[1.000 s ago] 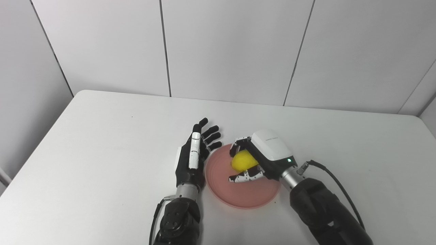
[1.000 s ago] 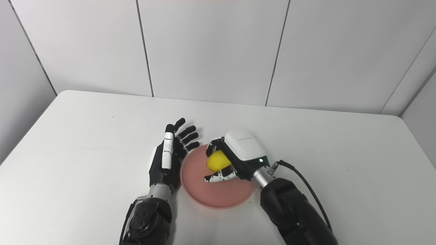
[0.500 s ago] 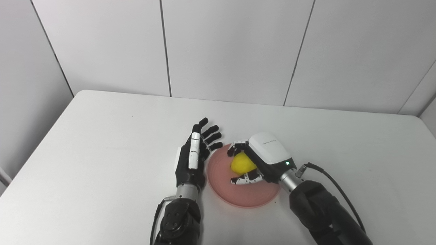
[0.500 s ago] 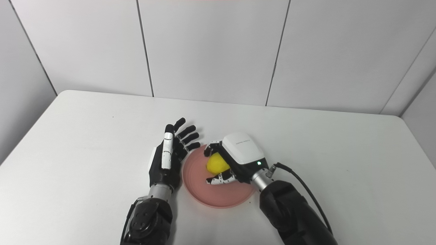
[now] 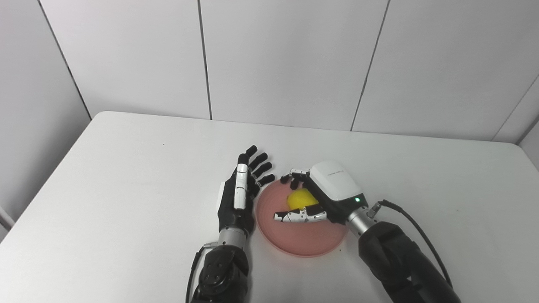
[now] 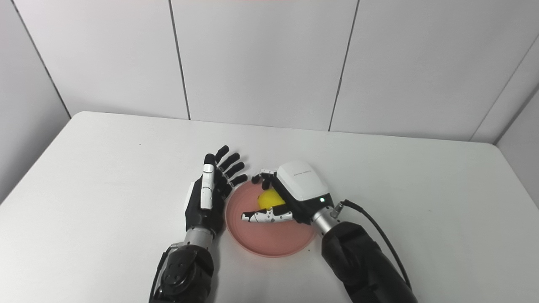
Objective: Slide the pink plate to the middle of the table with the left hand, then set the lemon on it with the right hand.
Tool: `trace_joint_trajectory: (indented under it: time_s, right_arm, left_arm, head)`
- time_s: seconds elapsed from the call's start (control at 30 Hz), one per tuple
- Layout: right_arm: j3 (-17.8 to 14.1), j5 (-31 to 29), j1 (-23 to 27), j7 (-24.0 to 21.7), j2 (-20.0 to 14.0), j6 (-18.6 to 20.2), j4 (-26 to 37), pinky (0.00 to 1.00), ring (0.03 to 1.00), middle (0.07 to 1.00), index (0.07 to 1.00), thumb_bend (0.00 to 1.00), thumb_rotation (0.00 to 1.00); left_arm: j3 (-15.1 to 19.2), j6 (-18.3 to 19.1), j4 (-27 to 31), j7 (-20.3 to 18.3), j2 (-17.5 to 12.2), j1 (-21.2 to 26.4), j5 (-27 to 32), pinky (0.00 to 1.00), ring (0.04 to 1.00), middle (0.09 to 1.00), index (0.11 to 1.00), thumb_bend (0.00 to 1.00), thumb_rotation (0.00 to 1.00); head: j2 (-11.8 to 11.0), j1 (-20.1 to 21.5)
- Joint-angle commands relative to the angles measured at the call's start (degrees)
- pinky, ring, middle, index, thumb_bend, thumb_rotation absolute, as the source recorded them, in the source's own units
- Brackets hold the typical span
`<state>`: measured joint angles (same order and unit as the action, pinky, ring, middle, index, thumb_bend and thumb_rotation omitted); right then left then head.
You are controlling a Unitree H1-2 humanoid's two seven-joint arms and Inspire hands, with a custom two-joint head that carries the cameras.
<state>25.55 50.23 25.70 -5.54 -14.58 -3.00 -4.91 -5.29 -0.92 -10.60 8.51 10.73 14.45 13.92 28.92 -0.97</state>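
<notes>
R fingers [image 5: 300,216] are spread apart now: thumb stretched out flat toward the table's L edge, just over the plate floor, the others reaching up past the plate's far rim. They aren't pinching anything as far as I can see. Between them sits the lemon [image 5: 301,198], yellow, partly tucked under the white shell of my right hand [image 5: 324,195]. Lemon looks to be resting on the plate surface, but I can't tell if the palm side touches it, since the shell hides that bit.

The pink plate [image 5: 303,240] is the only container here & the lemon is the only thing in it, lying in the far half of the dish, off-centre toward the back rim. Near half of the plate is bare. Plate itself sits flat on the white table [image 5: 126,176], roughly mid-way between L & R edges, a little nearer the front edge than the back.

L fingers [image 6: 229,166]: straight, fanned a bit, pointing toward the back edge, holding nothing. My left hand [image 6: 206,195] stands on its side, palm facing the plate, just beside the plate's L rim; touching or a hair apart, I can't say from either eye view. Lowest fingertip comes close to the plate's far-L rim.

R forearm comes in from the front-R, w/ a black cable looping off the wrist; green light lit on the wrist housing. L forearm comes up from the front edge, near centre.
</notes>
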Motion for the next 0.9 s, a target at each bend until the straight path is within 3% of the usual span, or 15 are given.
trace_joint_trajectory:
  time_s: [0.0, 0.13, 0.37, 0.43, 0.57, 0.63, 0.73, 0.87]
  right_arm:
    - [-1.20, -1.26, 1.92, 3.19, 0.15, -3.53, 1.51, 0.44, 0.528, 0.597, 0.651, 0.58, 0.76]
    - [-1.84, -1.84, 2.05, 6.44, 0.33, -5.78, 1.08, 0.42, 0.522, 0.620, 0.702, 0.54, 0.72]
    - [-3.40, -3.83, 2.01, 6.52, 0.91, -5.51, 2.63, 0.50, 0.615, 0.702, 0.739, 0.55, 0.83]
    - [-4.74, -7.98, 1.56, 5.69, 1.32, -6.03, 2.74, 0.55, 0.663, 0.727, 0.748, 0.57, 0.83]
    - [-9.76, -23.16, -0.51, 3.74, 4.07, -7.07, 1.90, 0.64, 0.725, 0.760, 0.759, 0.64, 0.84]
    - [-12.84, -30.79, -1.81, 3.80, 6.23, -7.47, 0.88, 0.70, 0.761, 0.784, 0.779, 0.71, 0.91]
    - [-15.97, -36.96, -2.92, 4.10, 8.32, -8.54, -1.06, 0.72, 0.778, 0.807, 0.805, 0.67, 0.98]
    - [-19.21, -43.93, -3.92, 3.42, 10.51, -9.34, -3.67, 0.74, 0.799, 0.820, 0.831, 0.62, 0.96]
  left_arm:
    - [-0.09, 0.54, -0.49, -0.25, 4.71, -0.23, 0.05, 0.71, 0.802, 0.818, 0.844, 0.79, 0.89]
    - [0.16, 0.39, -0.45, -0.02, 4.75, 0.00, 0.08, 0.71, 0.822, 0.850, 0.854, 0.80, 0.90]
    - [0.51, 0.64, -0.18, 0.64, 4.62, 0.40, -0.61, 0.71, 0.777, 0.802, 0.876, 0.78, 0.92]
    - [0.67, 0.55, -0.22, 0.64, 4.56, 0.59, -0.66, 0.73, 0.779, 0.794, 0.877, 0.78, 0.92]
    - [1.00, 0.16, -0.41, 1.49, 4.58, 0.90, -1.68, 0.73, 0.773, 0.785, 0.865, 0.79, 0.91]
    - [1.24, -0.09, -0.46, 1.42, 4.48, 1.01, -1.59, 0.79, 0.814, 0.791, 0.844, 0.83, 0.88]
    - [1.86, -0.64, -0.62, 0.88, 4.26, 1.21, -1.03, 0.83, 0.836, 0.813, 0.829, 0.86, 0.85]
    - [2.10, -1.32, -0.92, 0.64, 3.64, 1.60, -1.70, 0.85, 0.838, 0.826, 0.838, 0.83, 0.87]
  head:
    - [0.02, -0.08]
    - [-0.02, -0.21]
    - [0.02, -0.03]
    - [-0.09, -0.15]
    - [-0.14, -0.57]
    - [-0.11, -0.60]
    - [-0.20, -0.44]
    - [-0.13, -0.10]
